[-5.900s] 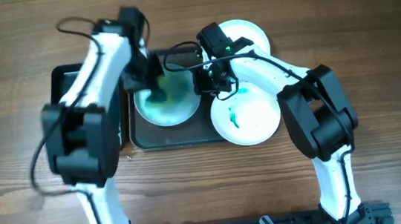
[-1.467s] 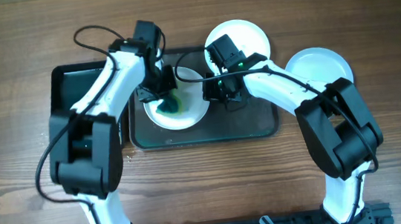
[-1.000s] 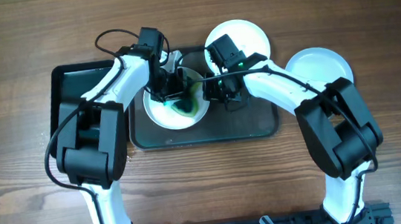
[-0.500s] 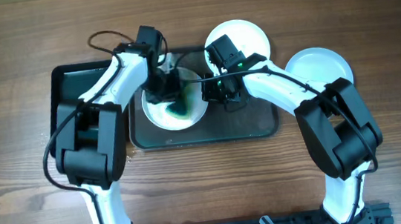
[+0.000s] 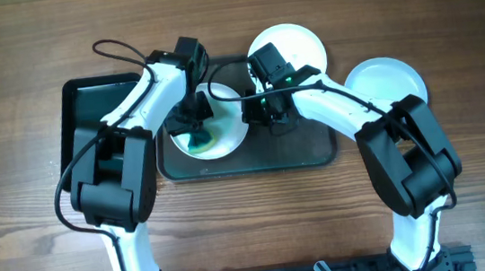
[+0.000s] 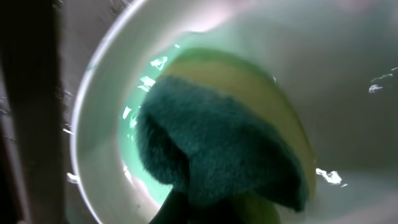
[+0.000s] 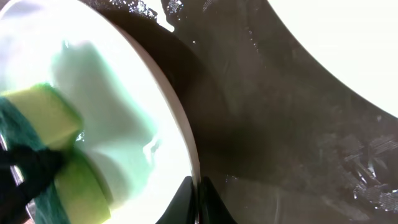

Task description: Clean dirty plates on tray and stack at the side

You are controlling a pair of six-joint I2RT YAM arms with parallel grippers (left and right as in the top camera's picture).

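A white plate (image 5: 219,129) smeared teal-green sits on the left part of the dark tray (image 5: 303,152). My left gripper (image 5: 195,127) is shut on a green and yellow sponge (image 6: 217,149) pressed on the plate (image 6: 99,143). My right gripper (image 7: 198,196) is shut on that plate's right rim (image 7: 180,124), seen overhead next to the plate's edge (image 5: 262,106). A second white plate (image 5: 292,45) lies at the tray's far edge. A third white plate (image 5: 386,80) lies on the table right of the tray.
A smaller, deeper black tray (image 5: 100,114) stands left of the dark tray, under my left arm. Bare wooden table (image 5: 252,225) lies in front. Water drops and foam mark the dark tray's floor (image 7: 298,124).
My left gripper has swept the sponge from the plate's middle right towards its lower left. The plate shifted slightly. A smeared plate that was on the tray's right 5.9 s ago is gone; a clean one lies on the table.
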